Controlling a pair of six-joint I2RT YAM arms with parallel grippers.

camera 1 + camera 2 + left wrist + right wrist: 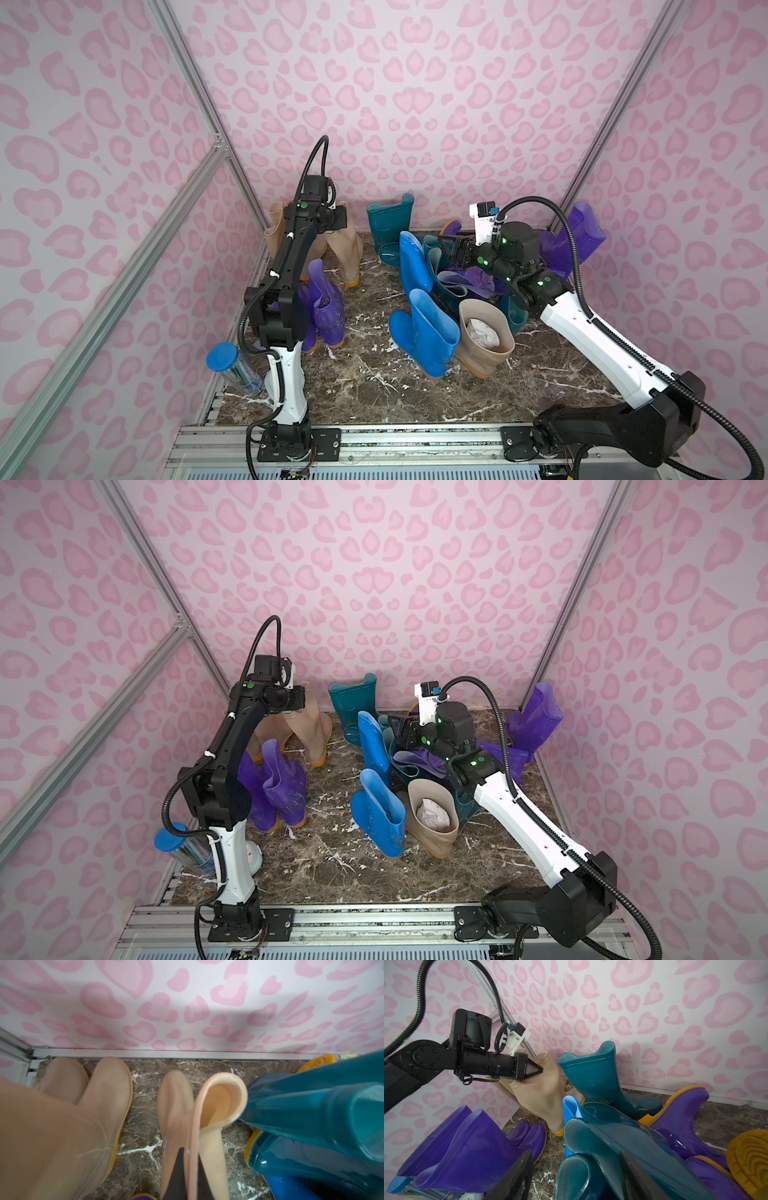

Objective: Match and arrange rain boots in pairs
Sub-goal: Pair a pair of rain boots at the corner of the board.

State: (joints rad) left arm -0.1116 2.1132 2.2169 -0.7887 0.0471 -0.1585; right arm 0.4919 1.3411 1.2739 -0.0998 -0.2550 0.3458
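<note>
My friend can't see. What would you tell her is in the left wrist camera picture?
The left claw is pinched shut on the top edge of a beige rain boot standing on the marble floor. Two more beige boots stand on one side of it, a dark teal boot on the other, all near the pink spotted wall.

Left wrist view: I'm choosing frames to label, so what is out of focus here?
In the left wrist view the near beige shaft and the teal boot are soft and smeared, while the pinched beige cuff and the marble floor look sharp.
</note>
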